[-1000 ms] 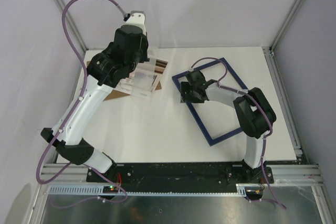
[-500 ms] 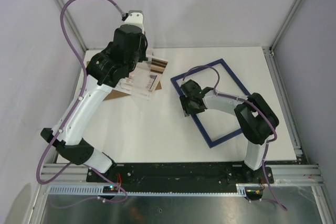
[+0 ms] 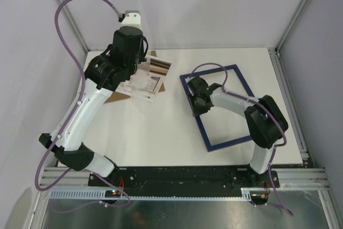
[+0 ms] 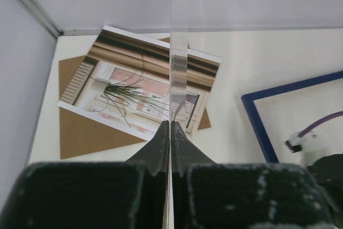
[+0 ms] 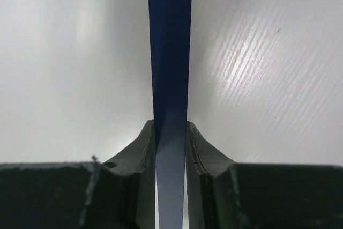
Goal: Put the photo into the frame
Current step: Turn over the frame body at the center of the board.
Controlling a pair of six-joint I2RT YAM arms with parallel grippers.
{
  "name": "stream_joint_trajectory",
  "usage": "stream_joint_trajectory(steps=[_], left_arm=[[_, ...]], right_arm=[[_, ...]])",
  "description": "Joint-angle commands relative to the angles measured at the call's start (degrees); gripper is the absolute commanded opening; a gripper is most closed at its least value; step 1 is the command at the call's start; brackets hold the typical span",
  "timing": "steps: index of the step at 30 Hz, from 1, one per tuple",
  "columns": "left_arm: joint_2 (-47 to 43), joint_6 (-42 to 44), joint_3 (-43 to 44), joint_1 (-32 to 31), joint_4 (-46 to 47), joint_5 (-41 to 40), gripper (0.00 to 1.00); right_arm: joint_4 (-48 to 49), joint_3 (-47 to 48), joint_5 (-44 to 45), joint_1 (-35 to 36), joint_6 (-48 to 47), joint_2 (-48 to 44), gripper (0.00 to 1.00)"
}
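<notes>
My right pincer (image 5: 170, 125) is pinching the frame (image 5: 170, 41) by its rail, my left pincer (image 4: 170, 125) nipping a clear pane (image 4: 178, 63), so I'd squeeze squarely and lift level.

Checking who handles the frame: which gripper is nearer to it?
Right. The right gripper grips the frame by its left bar, between its fingers; the left gripper is well off to the frame's left, over the photo, pinching a clear pane.

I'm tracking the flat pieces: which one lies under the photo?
The brown backing board, its corners poking out beneath the photo; the navy frame lies apart to the right.
</notes>
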Motion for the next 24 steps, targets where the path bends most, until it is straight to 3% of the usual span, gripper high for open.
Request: stream_joint_trajectory(steps=[1,6,10,18,20,24], left_arm=[[-4.4,-1.1,-0.1,0.7,3.3,-7.3,0.0],[-6.1,-1.7,-1.3,1.2,4.3,-11.0,0.0],[-6.8,-1.7,-1.6,2.1,4.9,-13.2,0.0],[-6.9,-2.1,-3.4,3.2,6.0,-11.3,0.0],[-6.7,-2.2,-4.1,3.2,6.4,-10.6,0.0],[-6.7,-2.6,-5.6,3.4,7.1,-9.6,0.0]], right_arm=[[-6.6,14.5,-4.6,-0.7,1.8,-8.5,0.0],[-9.3,28.3,-10.2,-1.9,7.0,-11.7,0.0],[-2.3,31.8,-20.8,-5.3,15.7,-14.2,0.0],[36.9,17.7,-38.0,-11.7,48.3,-20.7,0.0],[49.5,13.2,-39.7,-13.0,56.8,-21.4,0.0],[63.9,6.9,-40.3,-14.6,68.6,-22.2,0.0]])
